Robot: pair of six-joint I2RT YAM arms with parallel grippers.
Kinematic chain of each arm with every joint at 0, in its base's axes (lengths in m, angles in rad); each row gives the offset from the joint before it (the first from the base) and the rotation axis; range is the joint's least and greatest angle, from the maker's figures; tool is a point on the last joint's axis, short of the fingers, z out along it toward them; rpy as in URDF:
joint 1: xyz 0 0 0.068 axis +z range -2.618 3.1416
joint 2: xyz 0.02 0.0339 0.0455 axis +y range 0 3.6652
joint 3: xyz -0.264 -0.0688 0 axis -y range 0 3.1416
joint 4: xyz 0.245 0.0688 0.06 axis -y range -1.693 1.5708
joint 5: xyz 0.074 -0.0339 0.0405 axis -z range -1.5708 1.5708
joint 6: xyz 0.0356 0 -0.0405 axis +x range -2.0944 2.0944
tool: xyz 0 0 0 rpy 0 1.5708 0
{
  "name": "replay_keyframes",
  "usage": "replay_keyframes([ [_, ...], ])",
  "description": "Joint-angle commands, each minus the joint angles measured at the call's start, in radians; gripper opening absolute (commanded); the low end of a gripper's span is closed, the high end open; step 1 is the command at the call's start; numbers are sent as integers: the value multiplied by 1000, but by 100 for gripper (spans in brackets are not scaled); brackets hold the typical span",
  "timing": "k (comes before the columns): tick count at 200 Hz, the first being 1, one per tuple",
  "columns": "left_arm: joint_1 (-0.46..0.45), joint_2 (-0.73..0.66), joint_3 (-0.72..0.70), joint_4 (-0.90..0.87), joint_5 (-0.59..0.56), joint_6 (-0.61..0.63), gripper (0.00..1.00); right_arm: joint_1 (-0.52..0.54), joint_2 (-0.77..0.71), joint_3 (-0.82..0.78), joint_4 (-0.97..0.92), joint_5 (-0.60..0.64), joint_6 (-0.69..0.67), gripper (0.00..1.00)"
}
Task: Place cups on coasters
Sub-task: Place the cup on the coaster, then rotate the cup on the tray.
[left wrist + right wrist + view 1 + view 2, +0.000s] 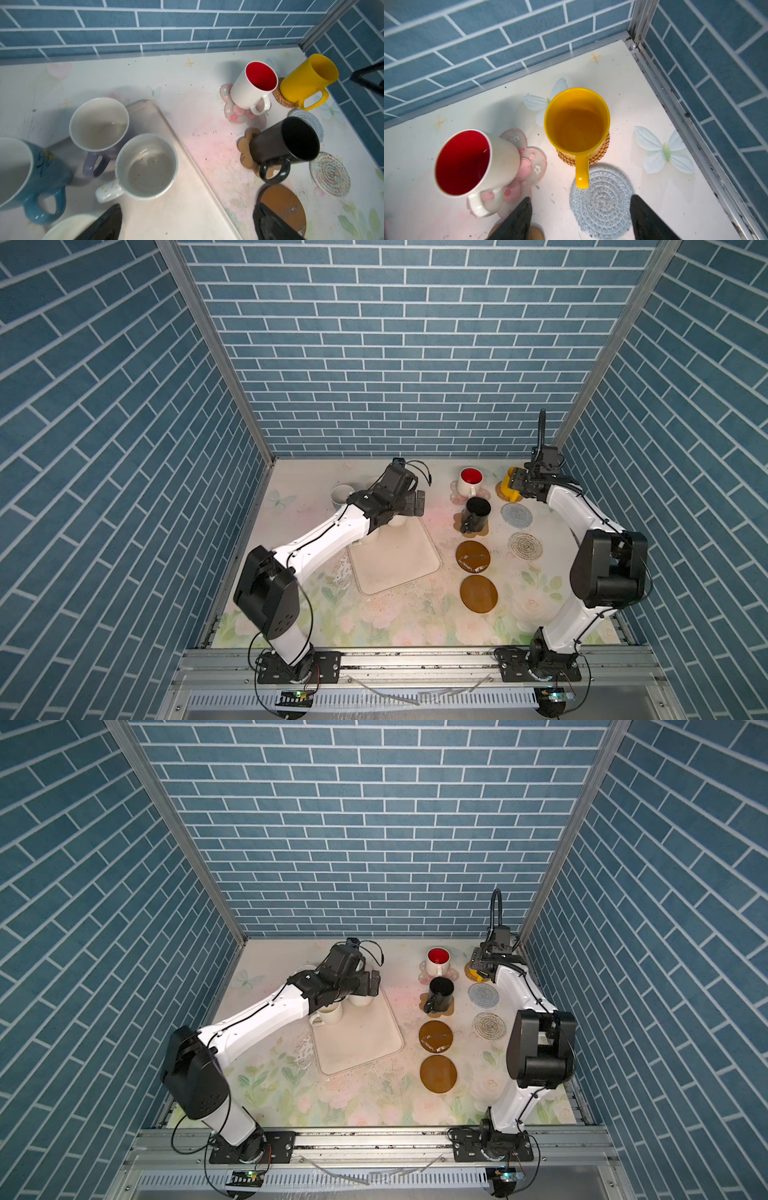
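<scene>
A yellow cup (577, 124) stands upright on the rattan coaster (600, 153) in the back right corner. My right gripper (581, 199) is open just in front of its handle, touching nothing, above the bare blue woven coaster (602, 199). The white cup with red inside (467, 164) sits on the pink flower coaster (531, 166). A black cup (477, 514) stands on the paw-print coaster (247, 145). My left gripper (188, 207) hangs open and empty over the cream tray (158, 220), near a cream cup (147, 166), a lavender cup (99, 124) and a light blue cup (27, 176).
A whitish spiral coaster (525, 546) and two brown disc coasters (473, 556) (478, 594) lie bare right of the tray. Another cream cup (328, 1015) stands under my left arm. The back and right walls stand close to the yellow cup.
</scene>
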Motion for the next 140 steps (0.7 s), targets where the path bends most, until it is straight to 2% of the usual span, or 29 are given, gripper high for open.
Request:
replay_keyframes([
  [1, 7, -85, -92, -35, -13, -29, 99, 38, -88, -61, -29, -8, 25, 77],
  [89, 18, -449, -373, -164, -102, -73, 95, 279, -279, -186, -76, 52, 74, 80],
  [140, 121, -505, -494, -165, -68, -126, 91, 418, -309, -225, -77, 32, 98, 79],
])
